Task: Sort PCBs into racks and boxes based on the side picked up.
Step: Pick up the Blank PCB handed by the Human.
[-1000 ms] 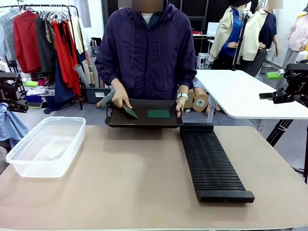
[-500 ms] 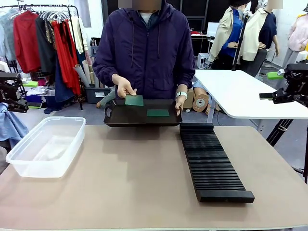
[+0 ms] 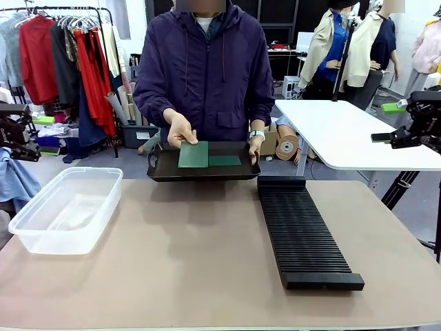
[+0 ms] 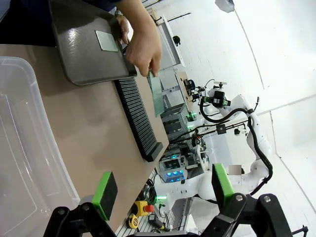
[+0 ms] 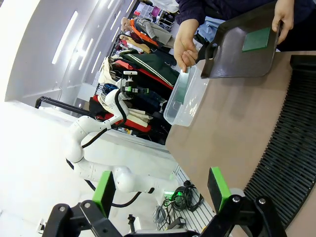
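A person at the far side holds a smooth black tray [image 3: 165, 172] by one hand. The other hand holds a green PCB [image 3: 193, 154] upright over the tray, seen edge-on in the wrist views [image 4: 154, 91] [image 5: 181, 86]. A second PCB [image 3: 225, 161] lies flat in the tray. The clear tub [image 3: 69, 207] stands at the left with nothing in it. The long black slotted rack [image 3: 303, 231] lies at the right. My left gripper [image 4: 163, 190] and right gripper [image 5: 160, 190] are both open with nothing between their fingers, held back off the table's sides.
The left arm [image 3: 12, 131] sits beyond the table's left edge and the right arm [image 3: 417, 127] beyond its right edge. A white table [image 3: 344, 134] stands behind at the right. A clothes rail [image 3: 62, 55] stands at the back left.
The person has picked one PCB up from the tray and turned it upright, facing me. The other PCB stays in the tray. Neither arm has moved.
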Motion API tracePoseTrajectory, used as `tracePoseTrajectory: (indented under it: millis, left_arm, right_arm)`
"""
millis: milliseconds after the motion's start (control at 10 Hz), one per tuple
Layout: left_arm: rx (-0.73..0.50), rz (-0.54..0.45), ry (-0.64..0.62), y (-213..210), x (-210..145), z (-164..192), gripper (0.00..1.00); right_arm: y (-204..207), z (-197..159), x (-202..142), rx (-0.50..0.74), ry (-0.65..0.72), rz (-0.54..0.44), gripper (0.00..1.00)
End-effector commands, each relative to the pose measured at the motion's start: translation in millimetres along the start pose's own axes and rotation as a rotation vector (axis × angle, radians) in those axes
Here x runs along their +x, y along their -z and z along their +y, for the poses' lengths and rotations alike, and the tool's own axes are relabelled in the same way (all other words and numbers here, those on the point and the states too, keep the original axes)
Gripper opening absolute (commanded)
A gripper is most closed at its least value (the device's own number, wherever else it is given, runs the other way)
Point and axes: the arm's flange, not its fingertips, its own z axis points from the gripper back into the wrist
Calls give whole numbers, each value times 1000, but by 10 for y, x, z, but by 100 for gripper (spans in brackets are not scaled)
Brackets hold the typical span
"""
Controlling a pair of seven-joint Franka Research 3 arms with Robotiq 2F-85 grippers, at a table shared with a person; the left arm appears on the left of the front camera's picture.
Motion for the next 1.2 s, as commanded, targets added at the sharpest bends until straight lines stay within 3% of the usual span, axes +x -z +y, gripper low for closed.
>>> tracePoseTrajectory:
  millis: [0, 500, 1100]
  left_arm:
    - [7, 3, -6, -20, 11, -21, 100]
    - [0, 0, 0, 0, 0, 0, 100]
    - [-57, 85, -70, 738, 359, 278, 100]
  right_arm:
    - [0, 24, 11, 3, -3, -1, 100]
    - [0, 24, 11, 3, -3, -1, 100]
    - [0, 24, 11, 3, -3, -1, 100]
